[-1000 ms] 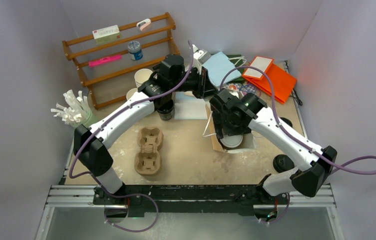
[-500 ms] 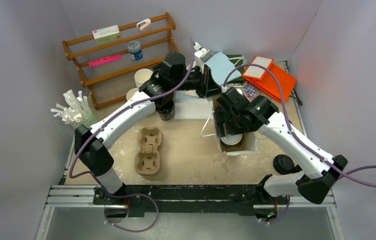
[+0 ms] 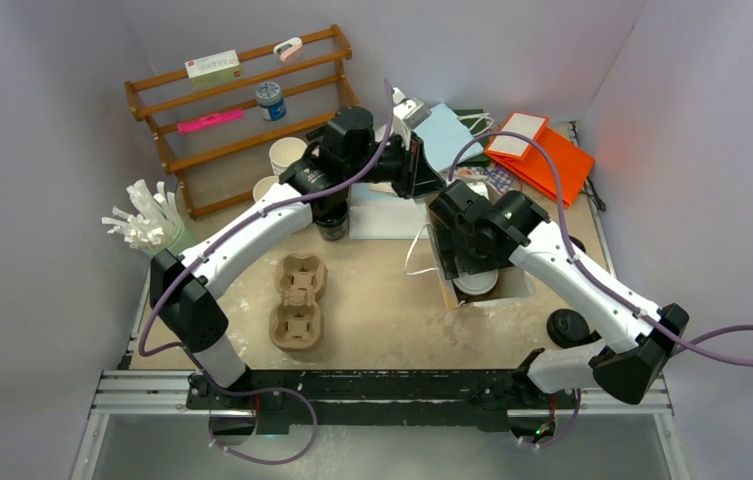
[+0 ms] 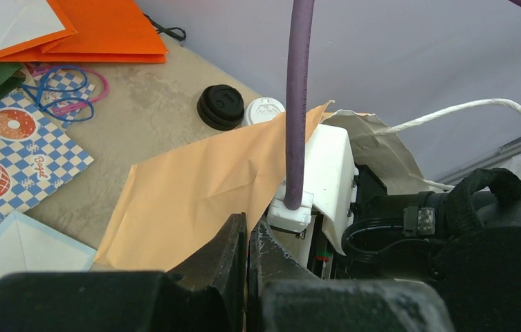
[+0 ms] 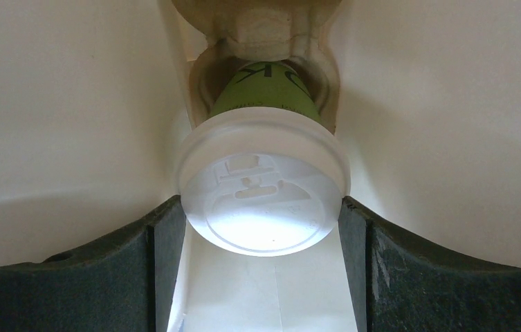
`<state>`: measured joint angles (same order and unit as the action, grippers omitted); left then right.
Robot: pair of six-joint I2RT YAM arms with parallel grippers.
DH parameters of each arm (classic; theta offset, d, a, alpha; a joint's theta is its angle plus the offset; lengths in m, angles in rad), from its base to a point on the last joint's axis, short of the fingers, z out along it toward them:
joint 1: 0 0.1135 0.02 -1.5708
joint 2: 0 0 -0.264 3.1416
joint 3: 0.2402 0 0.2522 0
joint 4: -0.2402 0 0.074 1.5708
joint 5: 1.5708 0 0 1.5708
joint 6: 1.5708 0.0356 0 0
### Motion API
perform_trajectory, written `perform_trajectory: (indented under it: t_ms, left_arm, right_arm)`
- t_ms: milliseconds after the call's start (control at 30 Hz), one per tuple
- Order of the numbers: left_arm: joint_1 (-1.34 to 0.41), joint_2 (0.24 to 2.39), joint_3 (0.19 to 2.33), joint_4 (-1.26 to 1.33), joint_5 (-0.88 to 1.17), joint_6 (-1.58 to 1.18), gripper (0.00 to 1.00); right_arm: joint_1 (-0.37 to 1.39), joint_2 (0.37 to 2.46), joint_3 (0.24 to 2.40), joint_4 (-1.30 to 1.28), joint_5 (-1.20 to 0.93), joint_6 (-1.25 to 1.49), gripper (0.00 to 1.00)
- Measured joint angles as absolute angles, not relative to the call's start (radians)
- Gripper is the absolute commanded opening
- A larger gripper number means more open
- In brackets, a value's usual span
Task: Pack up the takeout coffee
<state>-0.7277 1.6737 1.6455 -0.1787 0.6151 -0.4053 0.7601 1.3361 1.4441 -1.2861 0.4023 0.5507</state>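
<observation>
The step in hand is seating a coffee in the bag. At the left of the table [image 3: 382, 320], one tray [image 3: 297, 300] lies with its sockets bare. By the rack [image 3: 242, 110] stand two unlidded white cups [image 3: 286, 152] and one black cup [image 3: 331, 226].

The left gripper [image 4: 247, 235] is pressed together, seemingly pinching the rim of the bag [image 4: 188, 194] to hold its mouth open. Inside the bag, the right gripper [image 5: 262, 228] clasps the cup [image 5: 263, 183], the only lidded one in view, with a finger touching each side of its white lid. The cup's base is at a socket of an inner tray [image 5: 264, 28]. Whether it is fully seated I cannot tell.

Further right, two loose lids lie just beside each other, one black lid [image 4: 221, 107] and one white lid [image 4: 266, 109].

The next move, as I judge it, is to ease the cup straight down until it sits firm. Then the right gripper should spread and rise clear without dragging the lid or the bag wall, while the left holds the rim.
</observation>
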Motion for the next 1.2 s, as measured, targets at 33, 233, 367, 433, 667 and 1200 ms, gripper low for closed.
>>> perform_trajectory:
  t_ms: [33,233,367,433,667,1200]
  left_arm:
    - [-0.727,1.674,1.645,-0.183,0.615,-0.403,0.00]
    - [-0.725,1.679,1.645,-0.198,0.605,-0.399,0.00]
    - [-0.720,1.684,1.645,-0.206,0.606,-0.401,0.00]
    - [-0.720,1.687,1.642,-0.208,0.607,-0.405,0.00]
    - [-0.711,1.731,1.638,-0.221,0.630,-0.460,0.00]
    - [-0.688,1.763,1.588,-0.233,0.623,-0.546,0.00]
  right_arm:
    - [0.760,1.340,1.444,-1.287,0.403,0.551,0.16]
    - [0.760,1.357,1.444,-1.290,0.403,0.558,0.16]
    - [0.760,1.368,1.437,-1.283,0.401,0.564,0.16]
    - [0.760,1.369,1.426,-1.277,0.397,0.568,0.16]
    - [0.758,1.387,1.381,-1.268,0.350,0.587,0.16]
    - [0.744,1.394,1.206,-1.140,0.266,0.568,0.17]
